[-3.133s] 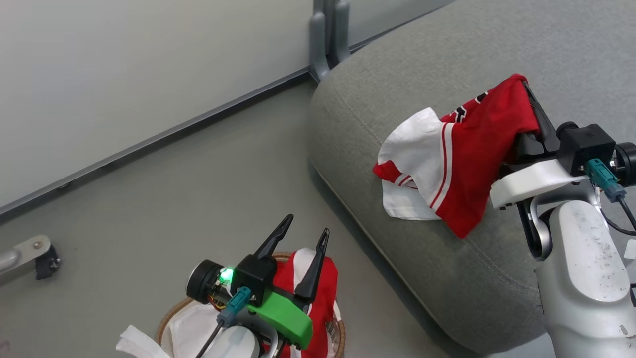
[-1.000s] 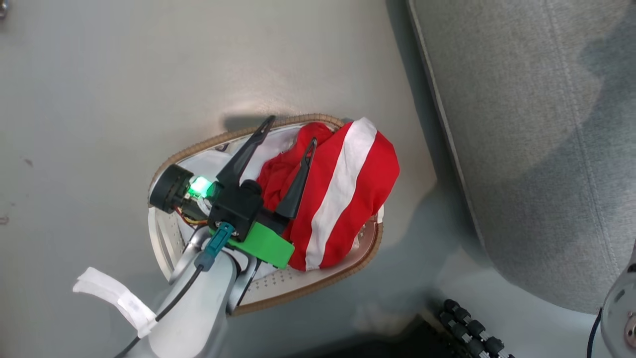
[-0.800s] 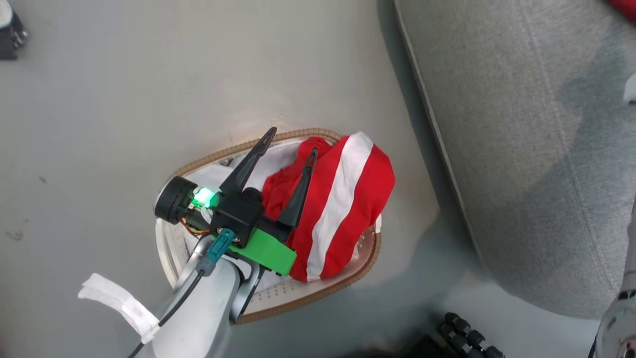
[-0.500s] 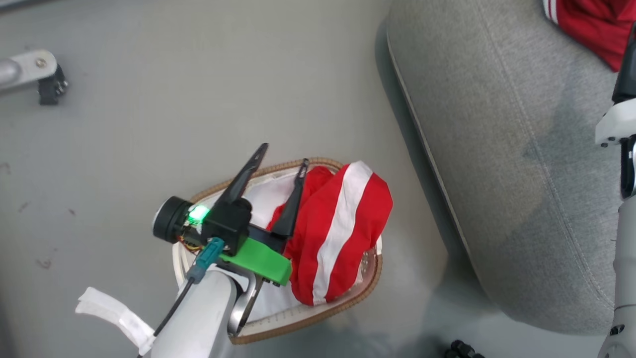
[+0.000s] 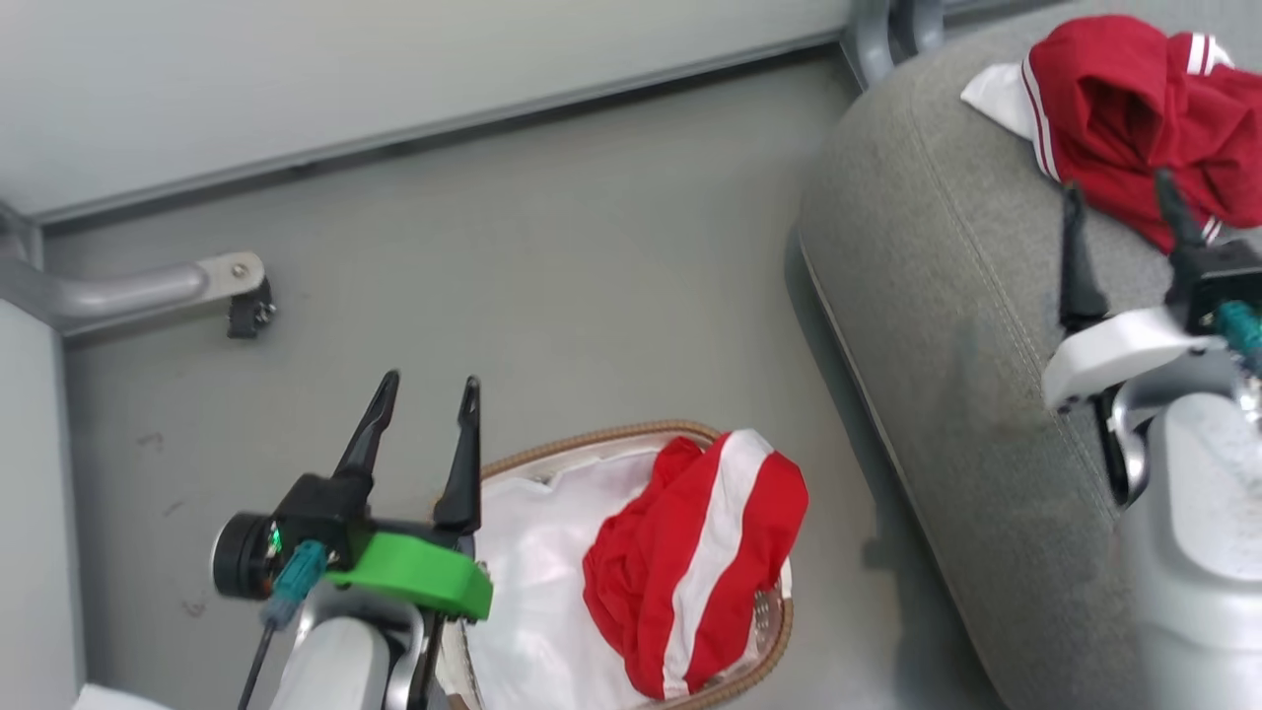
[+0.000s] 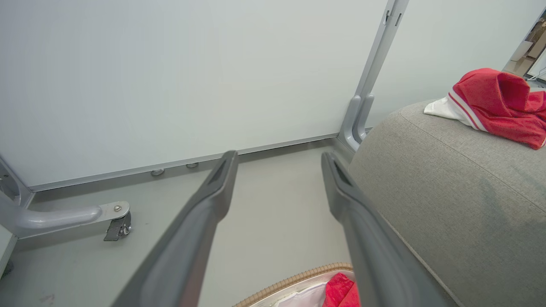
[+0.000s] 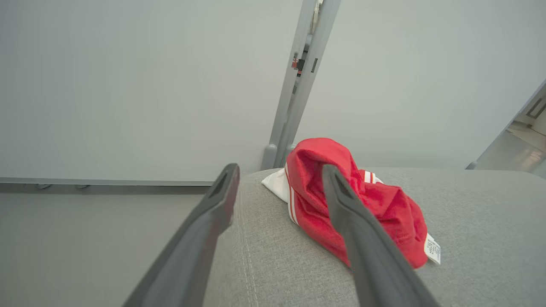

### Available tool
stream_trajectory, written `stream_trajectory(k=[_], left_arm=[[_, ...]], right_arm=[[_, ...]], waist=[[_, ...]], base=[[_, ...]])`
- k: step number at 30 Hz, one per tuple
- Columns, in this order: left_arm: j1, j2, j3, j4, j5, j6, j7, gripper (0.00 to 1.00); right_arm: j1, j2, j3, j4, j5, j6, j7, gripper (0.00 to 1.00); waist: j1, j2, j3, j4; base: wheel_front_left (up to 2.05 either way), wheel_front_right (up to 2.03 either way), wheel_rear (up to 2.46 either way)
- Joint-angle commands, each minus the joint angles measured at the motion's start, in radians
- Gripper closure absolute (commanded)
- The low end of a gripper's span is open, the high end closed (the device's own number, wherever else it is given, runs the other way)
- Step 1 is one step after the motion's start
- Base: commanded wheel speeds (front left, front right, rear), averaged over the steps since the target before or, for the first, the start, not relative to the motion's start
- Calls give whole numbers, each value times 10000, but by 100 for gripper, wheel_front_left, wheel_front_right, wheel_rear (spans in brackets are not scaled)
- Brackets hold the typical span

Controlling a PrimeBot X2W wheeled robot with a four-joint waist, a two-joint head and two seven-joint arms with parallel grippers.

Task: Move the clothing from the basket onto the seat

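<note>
one garment (image 5: 690, 562) in basket (image 5: 592, 440) | other garment (image 5: 1124, 108) on seat (image 5: 946, 325) | basket left of seat, on floor (image 5: 552, 256)

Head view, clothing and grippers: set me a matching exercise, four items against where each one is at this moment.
1. banded garment
2. thin-striped garment
3. left gripper
4. right gripper

A. open, above the seat
B. lying in the basket
C. open, fingertips over the floor
D. lying on the seat

Pairs: 1-B; 2-D; 3-C; 4-A.
</note>
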Motion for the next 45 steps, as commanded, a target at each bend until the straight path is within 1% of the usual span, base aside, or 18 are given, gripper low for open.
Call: stream_trajectory(k=[1, 4, 8, 10, 13, 15, 22, 30, 45], left_arm=[[367, 2, 201, 18, -59, 58, 5, 0], [873, -14, 689, 18, -137, 87, 5, 0], [1497, -30, 1135, 60, -92, 123, 5, 0], [1776, -21, 1335, 16, -327, 192, 5, 0], [2182, -24, 1489, -98, -593, 332, 5, 0], [2365, -24, 1533, -128, -627, 370, 5, 0], [2769, -25, 1582, -222, -796, 511, 5, 0], [2891, -26, 1523, -220, -884, 554, 6, 0], [2745, -26, 1461, -94, -839, 473, 6, 0]], right_arm=[[310, 66, 191, -14, 235, -14, -20, 0], [787, 223, 703, 1, 611, -14, -20, 0], [1492, 351, 1135, -148, 977, -14, -20, 0], [1904, 378, 1398, -276, 1211, -14, -20, 0], [2515, 370, 1869, -428, 1868, -14, -20, 0], [2864, 363, 2006, -515, 2160, -14, -20, 0], [3795, 382, 2213, -771, 2842, -14, -20, 0], [4407, 377, 2486, -984, 3119, -14, -20, 0], [4361, 379, 2493, -1050, 3094, -12, -20, 0]], waist=[[1, 0, -1038, 688], [1, 0, -1404, 880], [1, 0, -1816, 1155], [1, 0, -1956, 1289], [1, 0, -2129, 1429], [1, 0, -2220, 1498], [1, 0, -2510, 1608], [1, 0, -2607, 1609], [1, 0, -2611, 1551]], base=[[0, 0, 0], [0, 0, 0], [0, 0, 0], [0, 0, 0], [0, 0, 0], [0, 0, 0], [0, 0, 0], [0, 0, 0], [0, 0, 0]])
